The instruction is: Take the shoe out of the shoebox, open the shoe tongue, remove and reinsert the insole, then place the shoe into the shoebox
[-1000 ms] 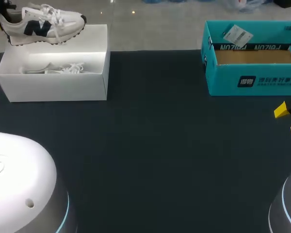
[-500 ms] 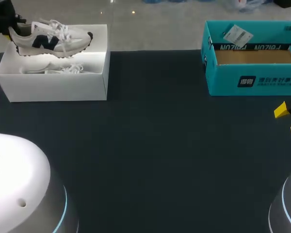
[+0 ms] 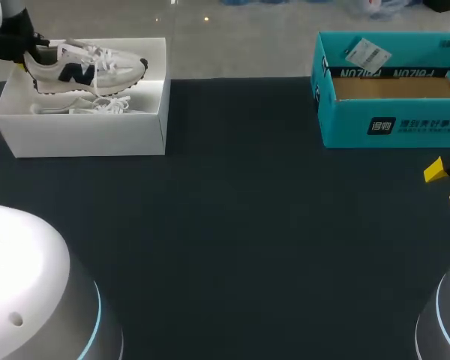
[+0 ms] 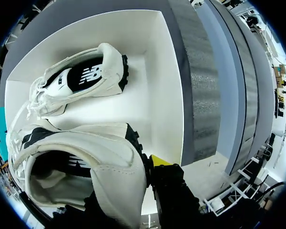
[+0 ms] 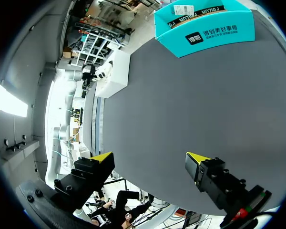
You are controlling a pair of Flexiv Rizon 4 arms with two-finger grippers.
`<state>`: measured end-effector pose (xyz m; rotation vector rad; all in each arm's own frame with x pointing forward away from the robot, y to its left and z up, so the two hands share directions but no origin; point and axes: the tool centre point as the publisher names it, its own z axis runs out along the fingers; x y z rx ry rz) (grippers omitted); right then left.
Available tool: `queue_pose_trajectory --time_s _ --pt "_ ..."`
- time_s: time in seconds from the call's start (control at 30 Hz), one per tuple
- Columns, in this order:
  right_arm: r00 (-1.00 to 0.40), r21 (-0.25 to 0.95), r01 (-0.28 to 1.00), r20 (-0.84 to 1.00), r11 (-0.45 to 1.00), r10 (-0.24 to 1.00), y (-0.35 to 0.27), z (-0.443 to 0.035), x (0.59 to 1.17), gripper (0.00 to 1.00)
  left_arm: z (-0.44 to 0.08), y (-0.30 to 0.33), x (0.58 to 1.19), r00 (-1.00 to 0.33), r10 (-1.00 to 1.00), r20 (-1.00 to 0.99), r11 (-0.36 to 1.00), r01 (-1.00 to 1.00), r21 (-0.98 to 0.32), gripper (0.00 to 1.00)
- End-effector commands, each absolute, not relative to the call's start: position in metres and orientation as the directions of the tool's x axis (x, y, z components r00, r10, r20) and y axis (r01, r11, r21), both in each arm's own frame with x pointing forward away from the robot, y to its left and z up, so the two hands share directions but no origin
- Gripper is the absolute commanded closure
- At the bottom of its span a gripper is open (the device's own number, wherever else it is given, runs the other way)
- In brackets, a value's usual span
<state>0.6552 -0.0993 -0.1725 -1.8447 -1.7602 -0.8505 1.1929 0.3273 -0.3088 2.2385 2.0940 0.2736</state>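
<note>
A white sneaker with a dark side logo (image 3: 82, 69) hangs level over the white shoebox (image 3: 154, 124), toe pointing right. My left gripper (image 3: 21, 52) is shut on its heel. In the left wrist view the heel collar of the sneaker (image 4: 86, 162) sits between the fingers of my left gripper (image 4: 136, 174); one yellow fingertip (image 4: 158, 160) shows outside the heel and the other is hidden. A second white sneaker (image 4: 81, 78) stands upright on the shoebox's floor (image 4: 152, 100); the head view shows this second sneaker (image 3: 86, 108) under the held one. My right gripper (image 5: 148, 160) stands open over bare cloth.
An open teal cardboard box (image 3: 390, 120) with a paper tag inside stands at the back right, just beyond my right gripper (image 3: 446, 184). The teal box (image 5: 205, 26) lies just ahead of that gripper. Dark cloth covers the table (image 3: 247, 225) between the two boxes.
My left gripper has carried the sneaker down and a little to the right, from above the shoebox's back rim to low over its inside. The right arm has kept still.
</note>
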Motion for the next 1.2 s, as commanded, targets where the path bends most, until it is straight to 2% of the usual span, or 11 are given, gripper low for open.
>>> queue_pose_trajectory --time_s 0.03,0.8,0.93,1.2 --pt "-0.004 0.095 0.992 0.699 -0.087 0.715 -0.099 -0.173 0.654 0.00 -0.323 0.328 1.214 0.061 0.994 0.088 -0.072 0.989 0.131 1.00" --pt "-0.004 0.095 0.992 0.699 -0.087 0.715 -0.099 -0.173 0.654 0.00 -0.376 0.335 1.214 0.050 0.991 0.124 -0.051 0.999 0.004 1.00" --pt "-0.004 0.095 0.992 0.699 -0.087 0.715 -0.099 -0.173 0.654 0.00 -0.385 0.335 1.215 0.014 0.993 0.115 -0.015 1.000 0.001 1.00" --pt "-0.004 0.095 0.992 0.699 -0.087 0.715 -0.099 -0.173 0.654 0.00 -0.402 0.330 1.214 0.023 0.995 0.099 -0.022 1.000 -0.015 1.00"
